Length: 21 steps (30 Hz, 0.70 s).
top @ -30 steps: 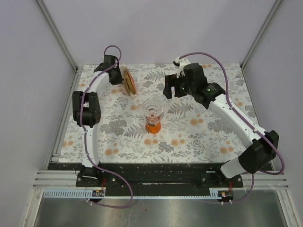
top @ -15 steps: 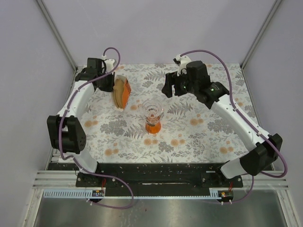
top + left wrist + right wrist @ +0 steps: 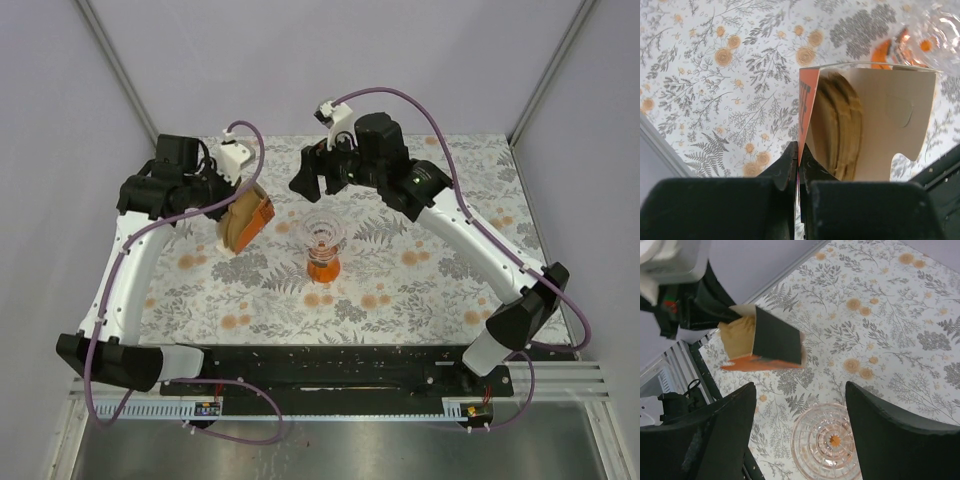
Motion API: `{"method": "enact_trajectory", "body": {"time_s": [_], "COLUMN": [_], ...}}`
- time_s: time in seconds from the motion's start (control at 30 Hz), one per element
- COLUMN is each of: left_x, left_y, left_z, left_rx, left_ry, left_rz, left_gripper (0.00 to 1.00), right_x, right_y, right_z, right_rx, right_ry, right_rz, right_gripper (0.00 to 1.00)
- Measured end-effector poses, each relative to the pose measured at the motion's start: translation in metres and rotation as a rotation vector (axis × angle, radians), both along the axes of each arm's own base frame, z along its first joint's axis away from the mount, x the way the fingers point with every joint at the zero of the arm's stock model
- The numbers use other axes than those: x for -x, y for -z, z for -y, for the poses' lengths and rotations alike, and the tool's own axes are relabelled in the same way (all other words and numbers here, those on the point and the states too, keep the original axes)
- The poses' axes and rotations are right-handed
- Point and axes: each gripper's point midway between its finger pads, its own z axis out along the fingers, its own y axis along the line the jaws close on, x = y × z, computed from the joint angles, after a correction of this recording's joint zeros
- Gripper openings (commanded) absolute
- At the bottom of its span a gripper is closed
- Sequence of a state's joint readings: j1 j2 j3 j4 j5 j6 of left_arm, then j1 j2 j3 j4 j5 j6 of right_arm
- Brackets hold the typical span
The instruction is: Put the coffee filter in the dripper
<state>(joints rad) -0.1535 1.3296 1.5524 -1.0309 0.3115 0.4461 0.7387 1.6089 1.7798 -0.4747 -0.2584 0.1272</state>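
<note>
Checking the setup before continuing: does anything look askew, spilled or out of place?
Nothing is spilled; the dripper stands upright and empty. But the pack of filters hangs tilted in the air, pinched by its orange wall in the left gripper. The right gripper is open above the dripper.

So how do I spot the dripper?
Find the flowery table. Near its middle the dripper stands alone. It is a clear ribbed cone on an orange base, unlike the cardboard holder of brown filters in the left tool.
</note>
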Motion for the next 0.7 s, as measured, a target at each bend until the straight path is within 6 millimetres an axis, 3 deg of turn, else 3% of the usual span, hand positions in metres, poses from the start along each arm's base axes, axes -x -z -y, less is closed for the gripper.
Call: {"method": "enact_trajectory", "body": {"time_s": [0.13, 0.37, 0.7], "left_x": [0.026, 0.032, 0.034], "left_y": [-0.011, -0.005, -0.011], "left_z": [0.01, 0.011, 0.016], "left_rx": [-0.07, -0.148, -0.16], "left_ry": [0.093, 0.117, 0.131], "left_rz": [0.022, 0.004, 0.013], "left_gripper": [0.0, 0.0, 0.0], "right_x": [-0.002, 0.013, 0.017], "right_y": [0.011, 0.028, 0.028], "right_z": [-0.016, -0.047, -0.056], "right_rx": [-0.004, 0.003, -0.012], "right_ry": [-0.05, -0.148, -0.157], "right_rz": [-0.018, -0.05, -0.052], "right_gripper": [0.78, 0.73, 0.69]}}
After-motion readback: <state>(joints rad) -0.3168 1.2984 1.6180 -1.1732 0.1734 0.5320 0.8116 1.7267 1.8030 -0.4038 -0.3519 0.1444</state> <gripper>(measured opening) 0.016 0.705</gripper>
